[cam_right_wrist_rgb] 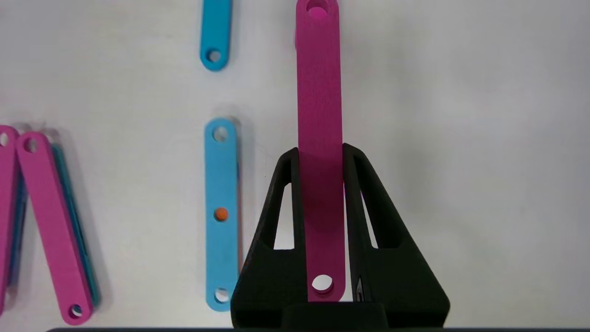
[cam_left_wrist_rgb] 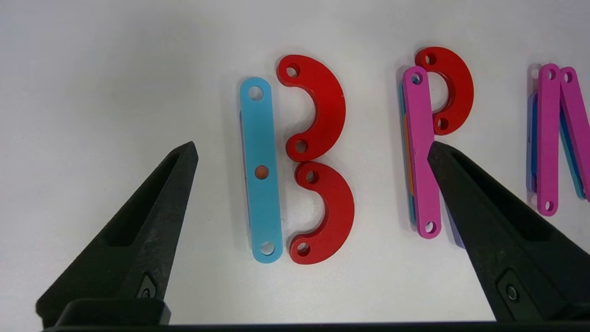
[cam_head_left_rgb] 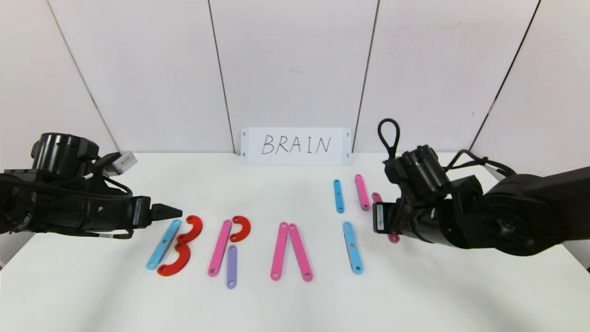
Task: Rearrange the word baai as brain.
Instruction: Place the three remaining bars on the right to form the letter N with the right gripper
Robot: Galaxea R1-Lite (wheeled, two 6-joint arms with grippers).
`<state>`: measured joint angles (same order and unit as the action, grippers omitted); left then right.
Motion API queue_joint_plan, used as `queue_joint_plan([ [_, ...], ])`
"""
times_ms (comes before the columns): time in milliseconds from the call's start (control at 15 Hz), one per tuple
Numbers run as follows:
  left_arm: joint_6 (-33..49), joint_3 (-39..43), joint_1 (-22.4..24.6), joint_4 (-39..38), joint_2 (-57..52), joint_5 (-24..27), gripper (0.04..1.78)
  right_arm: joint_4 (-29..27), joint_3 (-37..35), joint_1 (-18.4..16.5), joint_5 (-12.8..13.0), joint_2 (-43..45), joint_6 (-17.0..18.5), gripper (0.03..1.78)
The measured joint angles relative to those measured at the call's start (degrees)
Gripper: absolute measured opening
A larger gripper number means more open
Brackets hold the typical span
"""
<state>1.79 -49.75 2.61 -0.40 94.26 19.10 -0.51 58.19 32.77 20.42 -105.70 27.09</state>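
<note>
The flat plastic letters lie in a row on the white table. B is a light-blue bar point(cam_head_left_rgb: 163, 244) point(cam_left_wrist_rgb: 261, 170) with two red hooks point(cam_head_left_rgb: 191, 229) point(cam_left_wrist_rgb: 318, 108). R is a pink bar point(cam_head_left_rgb: 220, 247), a red hook point(cam_head_left_rgb: 240, 228) and a purple bar point(cam_head_left_rgb: 231, 266). Two pink bars point(cam_head_left_rgb: 289, 251) lean together as an A. A light-blue bar point(cam_head_left_rgb: 352, 247) point(cam_right_wrist_rgb: 221, 214) stands alone. My left gripper point(cam_head_left_rgb: 168, 212) point(cam_left_wrist_rgb: 312, 146) is open and empty over the B. My right gripper point(cam_right_wrist_rgb: 320, 150) is shut on a pink bar point(cam_right_wrist_rgb: 319, 92) point(cam_head_left_rgb: 393, 238) just right of that light-blue bar.
A white card point(cam_head_left_rgb: 295, 145) with handwritten BRAIN leans on the back wall. A loose light-blue bar point(cam_head_left_rgb: 339, 196) and a loose pink bar point(cam_head_left_rgb: 362, 192) lie behind the row, beside my right wrist. The table's front strip is bare.
</note>
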Motion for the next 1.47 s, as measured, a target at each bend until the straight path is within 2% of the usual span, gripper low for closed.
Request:
queue_joint_plan([
  [133,0.0,0.0,0.0,0.0,0.0,0.0,1.74,3.6,-4.1,-0.3,-0.2,0.3,0.3,0.27],
  [333,0.0,0.0,-0.1,0.0,0.1,0.0,1.74,4.9,-6.9,-0.7,-0.1,-0.4,1.2,0.27],
  [1000,0.0,0.0,0.0,0.0,0.3,0.0,1.74,7.5,-9.2,-1.7,-0.5,-4.3,1.3,0.31],
  [1200,0.0,0.0,0.0,0.0,0.3,0.3,1.74,7.5,-9.4,-1.7,-0.5,-4.3,1.3,0.52],
  [1333,0.0,0.0,0.0,0.0,0.3,0.4,1.74,7.5,-9.4,-1.8,-0.4,-4.3,1.4,0.8],
  [1467,0.0,0.0,0.0,0.0,0.3,0.4,1.74,7.7,-9.4,-1.8,-0.5,-4.2,1.4,1.16],
])
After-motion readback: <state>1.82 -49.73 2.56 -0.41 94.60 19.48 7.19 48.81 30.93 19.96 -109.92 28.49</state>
